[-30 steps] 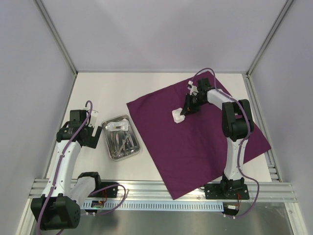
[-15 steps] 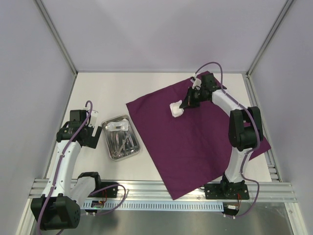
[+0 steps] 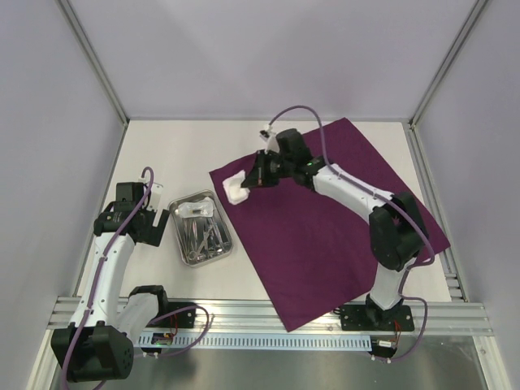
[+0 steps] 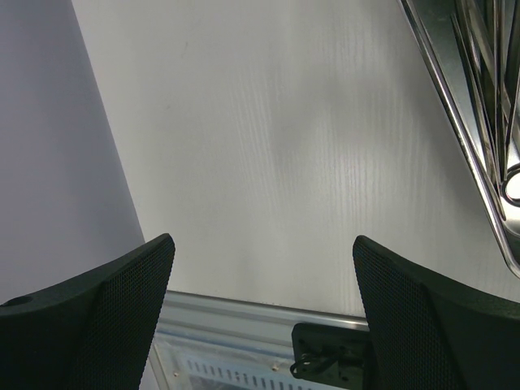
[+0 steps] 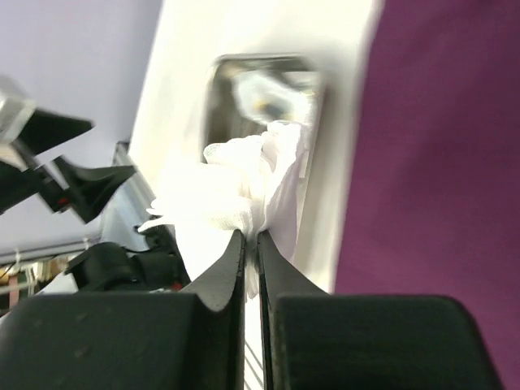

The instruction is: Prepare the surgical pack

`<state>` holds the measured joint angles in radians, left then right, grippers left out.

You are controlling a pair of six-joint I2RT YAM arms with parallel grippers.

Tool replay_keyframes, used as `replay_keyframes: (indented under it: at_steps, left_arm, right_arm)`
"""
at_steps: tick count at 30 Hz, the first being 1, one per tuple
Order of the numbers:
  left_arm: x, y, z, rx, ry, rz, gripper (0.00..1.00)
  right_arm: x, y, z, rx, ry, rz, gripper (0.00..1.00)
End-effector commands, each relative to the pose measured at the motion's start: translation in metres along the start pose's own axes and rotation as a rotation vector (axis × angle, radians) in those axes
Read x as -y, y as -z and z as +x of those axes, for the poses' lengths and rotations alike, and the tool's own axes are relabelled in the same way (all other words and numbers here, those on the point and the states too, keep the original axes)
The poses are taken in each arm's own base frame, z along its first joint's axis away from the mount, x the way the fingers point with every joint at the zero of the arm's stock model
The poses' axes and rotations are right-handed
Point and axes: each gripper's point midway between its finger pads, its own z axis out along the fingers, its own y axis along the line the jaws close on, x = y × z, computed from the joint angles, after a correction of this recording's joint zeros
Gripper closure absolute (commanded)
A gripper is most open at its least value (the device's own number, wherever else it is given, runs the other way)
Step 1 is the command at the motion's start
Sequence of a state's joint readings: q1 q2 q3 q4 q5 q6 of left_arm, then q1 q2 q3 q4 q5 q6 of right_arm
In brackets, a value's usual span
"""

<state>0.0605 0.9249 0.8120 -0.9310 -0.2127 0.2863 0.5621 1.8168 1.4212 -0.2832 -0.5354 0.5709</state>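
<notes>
A large dark purple cloth (image 3: pixel 333 219) lies flat on the right half of the table. A shiny steel tray (image 3: pixel 201 227) with instruments and a clear plastic packet inside sits to its left. My right gripper (image 3: pixel 249 184) is shut on a white gauze pad (image 3: pixel 236 188), held above the cloth's left corner, between cloth and tray. In the right wrist view the pad (image 5: pixel 244 191) bunches out beyond my right gripper (image 5: pixel 250 237), with the tray (image 5: pixel 260 89) beyond. My left gripper (image 4: pixel 262 252) is open with nothing between its fingers, left of the tray's rim (image 4: pixel 455 106).
Grey walls with metal posts close in the table on three sides. An aluminium rail (image 3: pixel 268 317) runs along the near edge, carrying both arm bases. The right arm (image 3: pixel 357 195) stretches across the cloth.
My right gripper lifted the gauze pad off the middle of the cloth and carried it left to the cloth's left corner, nearer the tray. The left arm has not moved.
</notes>
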Motion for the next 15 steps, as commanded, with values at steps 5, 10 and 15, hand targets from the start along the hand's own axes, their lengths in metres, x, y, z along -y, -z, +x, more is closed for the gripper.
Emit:
replay_keyframes:
  at_steps: [5, 10, 15]
  left_arm:
    - [-0.004, 0.005, -0.002, 0.026, -0.002, -0.020, 0.00]
    - [-0.003, 0.006, 0.000, 0.026, -0.008, -0.019, 0.00]
    - [-0.002, 0.005, 0.002, 0.027, -0.009, -0.017, 0.00]
  right_arm:
    - [-0.098, -0.091, 0.047, 0.007, -0.053, -0.150, 1.00]
    - [-0.105, -0.126, 0.064, 0.016, -0.059, -0.128, 1.00]
    - [-0.078, -0.148, 0.079, 0.024, -0.086, -0.032, 1.00]
